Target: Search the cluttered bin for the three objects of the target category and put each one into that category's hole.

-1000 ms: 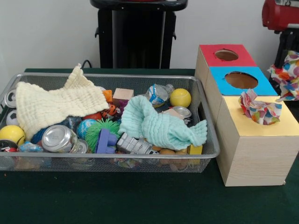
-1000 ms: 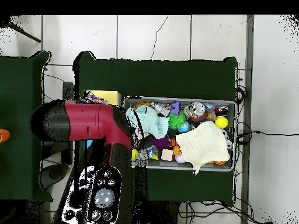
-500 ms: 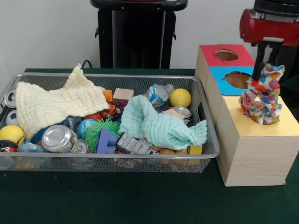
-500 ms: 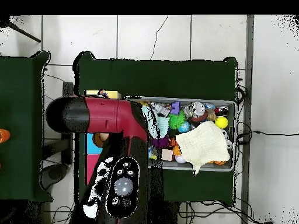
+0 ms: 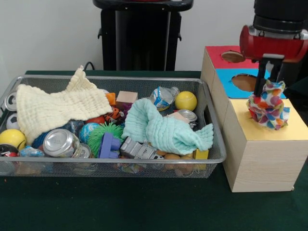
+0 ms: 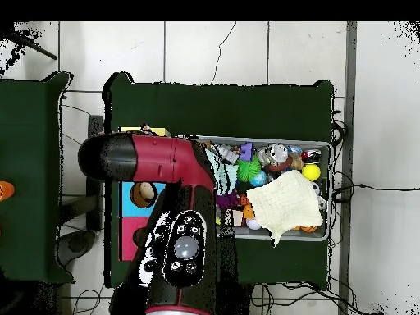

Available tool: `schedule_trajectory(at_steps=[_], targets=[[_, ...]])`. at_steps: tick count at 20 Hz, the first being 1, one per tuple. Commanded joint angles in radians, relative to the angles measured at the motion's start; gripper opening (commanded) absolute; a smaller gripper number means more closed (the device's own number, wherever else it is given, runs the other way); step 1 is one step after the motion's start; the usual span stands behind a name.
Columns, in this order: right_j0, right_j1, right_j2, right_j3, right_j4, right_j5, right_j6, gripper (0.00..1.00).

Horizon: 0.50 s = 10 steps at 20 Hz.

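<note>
Even, bright indoor light, both views.
Soft shadows under the silver wire-mesh bin [image 5: 211, 159]; shiny metal cans [image 5: 60, 142] glint slightly.

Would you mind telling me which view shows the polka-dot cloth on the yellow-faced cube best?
The front view: the polka-dot cloth sits bunched on the yellow-faced cube, directly under the gripper. In the overhead view the red arm covers it almost entirely; only a speck of the cube's yellow edge shows.

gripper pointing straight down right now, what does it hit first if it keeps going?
Likely the polka-dot cloth bunched directly under the gripper, on the yellow cube. Below that, probably the cube's hole, which the cloth hides. Whether the fingers already touch the cloth is unclear.
</note>
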<state>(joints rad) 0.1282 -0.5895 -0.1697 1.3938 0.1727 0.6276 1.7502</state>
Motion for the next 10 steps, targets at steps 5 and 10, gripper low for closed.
schedule_trajectory(at_steps=[5, 10], targets=[[-0.015, 0.113, 0.149, 0.098, 0.033, -0.118, 0.17, 0.0], [-0.011, 0.113, 0.149, 0.091, 0.034, -0.1, 0.175, 0.0]])
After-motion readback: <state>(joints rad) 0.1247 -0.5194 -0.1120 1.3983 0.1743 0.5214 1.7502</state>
